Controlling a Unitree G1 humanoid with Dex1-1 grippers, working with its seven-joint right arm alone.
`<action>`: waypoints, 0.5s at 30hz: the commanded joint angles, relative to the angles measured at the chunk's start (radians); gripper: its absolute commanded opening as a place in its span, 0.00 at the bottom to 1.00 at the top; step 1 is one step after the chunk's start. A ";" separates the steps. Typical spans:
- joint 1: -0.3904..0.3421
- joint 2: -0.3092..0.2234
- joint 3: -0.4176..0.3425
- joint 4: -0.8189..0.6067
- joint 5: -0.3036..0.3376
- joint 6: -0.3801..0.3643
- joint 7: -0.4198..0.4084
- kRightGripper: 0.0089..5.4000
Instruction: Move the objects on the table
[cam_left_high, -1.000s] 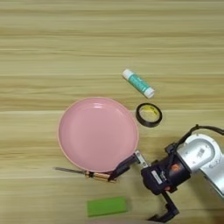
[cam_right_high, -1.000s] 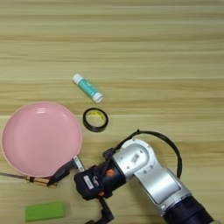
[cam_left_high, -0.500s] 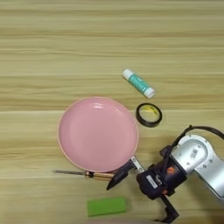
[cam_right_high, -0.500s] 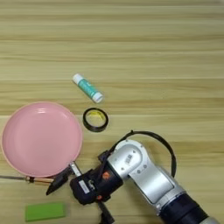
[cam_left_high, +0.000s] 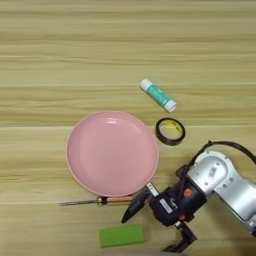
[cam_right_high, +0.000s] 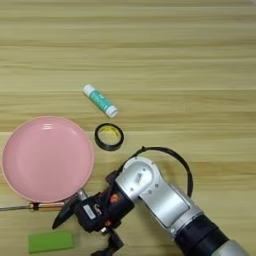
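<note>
A round pink plate (cam_left_high: 112, 153) lies left of centre on the wooden table (cam_left_high: 100, 50). Just below its rim lies a thin screwdriver (cam_left_high: 116, 201) with an amber handle, tip pointing left. A flat green block (cam_left_high: 121, 235) sits near the bottom edge. My right gripper (cam_left_high: 147, 234) is open. Its upper finger (cam_left_high: 135, 210) points left just under the screwdriver handle's end, and its lower finger reaches the bottom edge. The block's right end lies by the gap between them. A black tape ring (cam_left_high: 170, 131) and a white-and-teal glue stick (cam_left_high: 158, 95) lie right of the plate.
My silver forearm (cam_right_high: 165, 200) comes in from the bottom right, with a black cable (cam_right_high: 170, 152) looping over it. The bare table stretches across the top quarter of both views.
The gripper has moved left and down, from the plate's lower right rim towards the green block. The screwdriver's tip now lies a little lower. Plate, ring and glue stick have not moved.
</note>
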 joint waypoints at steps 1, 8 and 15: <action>-0.063 0.010 -0.024 -0.015 0.001 0.012 -0.054 0.70; -0.068 0.025 -0.026 -0.008 -0.010 0.014 -0.066 0.57; -0.070 0.033 -0.027 -0.001 -0.010 0.009 -0.074 0.46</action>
